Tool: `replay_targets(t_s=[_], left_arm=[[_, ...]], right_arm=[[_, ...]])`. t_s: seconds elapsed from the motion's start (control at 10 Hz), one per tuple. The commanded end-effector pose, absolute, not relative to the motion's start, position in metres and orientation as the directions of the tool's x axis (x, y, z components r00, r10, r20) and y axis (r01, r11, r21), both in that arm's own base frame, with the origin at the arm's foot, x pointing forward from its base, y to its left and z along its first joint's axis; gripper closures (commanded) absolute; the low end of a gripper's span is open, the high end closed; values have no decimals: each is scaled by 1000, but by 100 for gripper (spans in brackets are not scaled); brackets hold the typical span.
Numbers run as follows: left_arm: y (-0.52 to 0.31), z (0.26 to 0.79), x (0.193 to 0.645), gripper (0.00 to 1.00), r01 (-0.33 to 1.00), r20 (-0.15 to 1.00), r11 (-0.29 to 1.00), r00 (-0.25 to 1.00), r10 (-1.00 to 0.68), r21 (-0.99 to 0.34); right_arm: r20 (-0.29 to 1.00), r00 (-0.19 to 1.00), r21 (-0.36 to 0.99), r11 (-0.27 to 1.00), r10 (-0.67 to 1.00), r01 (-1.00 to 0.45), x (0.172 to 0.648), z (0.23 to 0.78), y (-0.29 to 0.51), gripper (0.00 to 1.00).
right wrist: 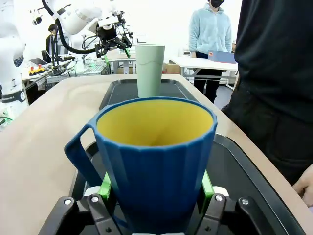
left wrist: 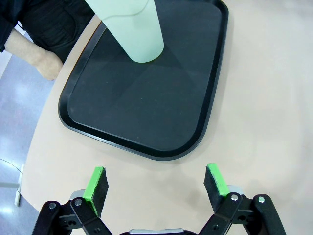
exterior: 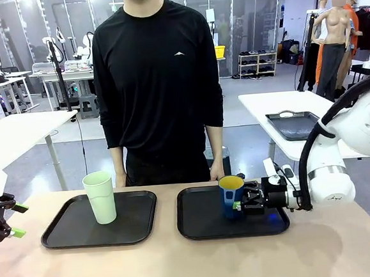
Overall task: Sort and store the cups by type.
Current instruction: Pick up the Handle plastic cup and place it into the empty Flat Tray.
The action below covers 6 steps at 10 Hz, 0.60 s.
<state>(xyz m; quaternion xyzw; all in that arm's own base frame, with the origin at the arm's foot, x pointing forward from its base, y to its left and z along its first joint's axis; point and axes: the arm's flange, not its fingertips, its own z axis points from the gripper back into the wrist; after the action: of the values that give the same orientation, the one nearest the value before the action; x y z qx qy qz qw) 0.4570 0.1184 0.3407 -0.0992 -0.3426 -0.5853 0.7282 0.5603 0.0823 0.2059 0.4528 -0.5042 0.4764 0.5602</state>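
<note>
Tan table [exterior: 182,267], two black trays, person standing at far side: mug gripped on the right tray.

R gripper [exterior: 241,206] comes in level from the side w/ jaws clamped on the blue mug [exterior: 231,196], green pads pressed to both flanks low on the body. Mug stands upright on the right tray [exterior: 198,230], long axis vertical, handle [right wrist: 80,156] clear of the fingers, off to one side. Green tumbler [exterior: 100,196] stands upright on the left tray [exterior: 64,236], well apart from the mug. L gripper [left wrist: 159,183] hangs near the table's left edge, jaws wide, nothing between them; tumbler lies ahead of it across the tray, so L arm's nearer that one. Next call, I'd judge: release or lift.
</note>
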Motion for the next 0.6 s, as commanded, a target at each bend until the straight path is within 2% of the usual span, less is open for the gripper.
replay_targets(t_s=[0.0, 0.2, 0.4, 0.5], left_arm=[[118, 342, 457, 0, 919, 632, 295, 68, -772, 261], [118, 342, 457, 0, 919, 632, 295, 68, -772, 261], [118, 342, 457, 0, 919, 632, 295, 68, -772, 261], [118, 342, 457, 0, 919, 632, 295, 68, -772, 261]], right_arm=[[996, 32, 17, 170, 86, -985, 565, 203, 87, 28], [994, 41, 24, 170, 101, -985, 567, 199, 89, 20], [993, 51, 31, 181, 104, -983, 569, 195, 86, 2], [993, 52, 32, 184, 104, -982, 568, 194, 84, 0]])
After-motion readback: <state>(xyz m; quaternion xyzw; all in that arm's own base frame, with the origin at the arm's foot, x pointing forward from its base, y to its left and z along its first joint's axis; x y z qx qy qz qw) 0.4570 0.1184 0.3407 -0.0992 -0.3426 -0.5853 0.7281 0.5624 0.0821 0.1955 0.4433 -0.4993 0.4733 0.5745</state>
